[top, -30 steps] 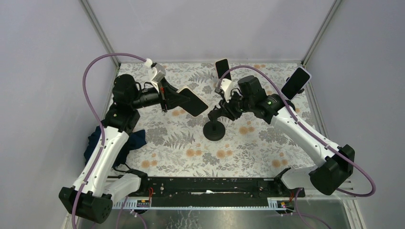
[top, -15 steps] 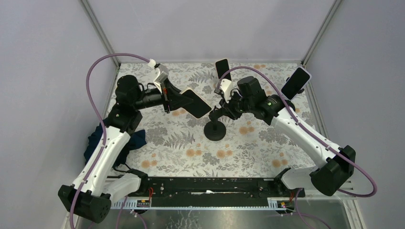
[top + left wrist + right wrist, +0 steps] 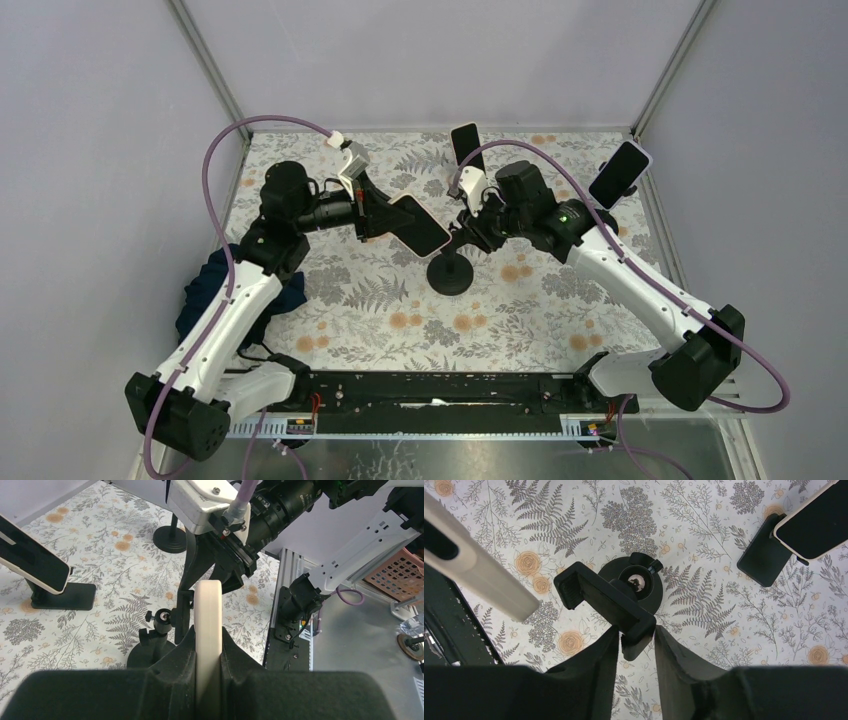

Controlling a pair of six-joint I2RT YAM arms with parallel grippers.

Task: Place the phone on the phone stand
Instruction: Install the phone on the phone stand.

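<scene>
The phone (image 3: 420,224), cream-cased with a dark screen, is held edge-on and tilted in my left gripper (image 3: 388,216), which is shut on it; its cream edge (image 3: 207,625) runs up between the fingers. The black phone stand (image 3: 451,272) has a round base and a clamp on a ball joint. The phone's far end hangs just left of the clamp (image 3: 606,605) without touching it. My right gripper (image 3: 636,642) closes on the clamp's lower end, one finger touching and a sliver of gap at the other. The phone's corner (image 3: 474,575) shows at the left of the right wrist view.
Two other phones on stands are at the back: one at the centre (image 3: 465,143) and one at the right (image 3: 620,173). A dark blue cloth (image 3: 200,300) lies at the left edge. A black rail (image 3: 430,390) runs along the near edge.
My left arm has carried the phone to the right, closer to the stand's clamp. The right gripper has stayed at the clamp, and the stand has barely shifted.
</scene>
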